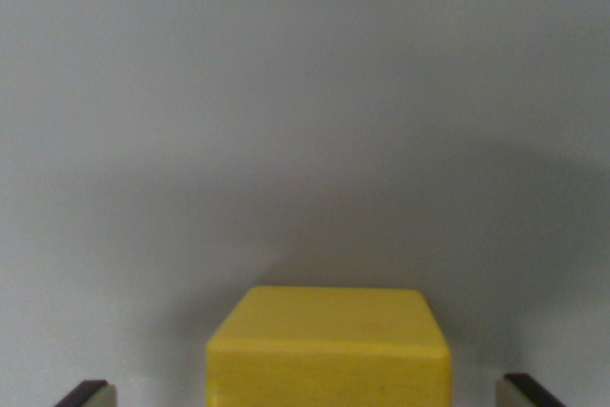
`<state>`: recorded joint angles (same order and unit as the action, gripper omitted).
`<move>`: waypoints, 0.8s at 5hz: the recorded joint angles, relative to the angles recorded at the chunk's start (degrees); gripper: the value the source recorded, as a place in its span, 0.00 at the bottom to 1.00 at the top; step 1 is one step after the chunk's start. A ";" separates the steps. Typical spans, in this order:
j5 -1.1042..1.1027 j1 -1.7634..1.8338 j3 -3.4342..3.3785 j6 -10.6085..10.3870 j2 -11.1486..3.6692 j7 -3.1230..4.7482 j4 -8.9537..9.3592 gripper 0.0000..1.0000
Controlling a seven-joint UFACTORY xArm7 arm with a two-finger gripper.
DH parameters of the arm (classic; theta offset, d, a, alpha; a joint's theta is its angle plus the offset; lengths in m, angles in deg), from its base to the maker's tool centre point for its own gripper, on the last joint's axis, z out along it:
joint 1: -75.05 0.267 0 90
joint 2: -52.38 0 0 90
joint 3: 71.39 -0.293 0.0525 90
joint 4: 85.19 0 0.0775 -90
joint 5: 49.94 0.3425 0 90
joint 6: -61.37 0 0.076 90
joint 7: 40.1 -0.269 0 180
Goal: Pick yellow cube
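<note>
End effector [303, 396] fingertips, yellow cube [329, 350] cropped below.

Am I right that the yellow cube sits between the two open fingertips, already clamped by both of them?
Not quite. The wrist view shows the yellow cube between the fingertips of the gripper, but they are apart from it, with grey surface visible on each side; it is not clamped.

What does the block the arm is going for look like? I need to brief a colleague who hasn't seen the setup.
On the plain grey surface, look at the bottom centre of the wrist view. There sits the yellow cube, a bright yellow block with softly rounded edges and faint wood grain. It lies between the two dark fingers at the lower corners, clear of both, and is the only coloured thing in view.
</note>
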<state>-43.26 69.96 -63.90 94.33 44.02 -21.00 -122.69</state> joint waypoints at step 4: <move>0.00 0.00 0.00 0.00 0.00 0.00 0.00 1.00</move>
<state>-43.26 69.96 -63.90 94.33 44.02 -21.00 -122.69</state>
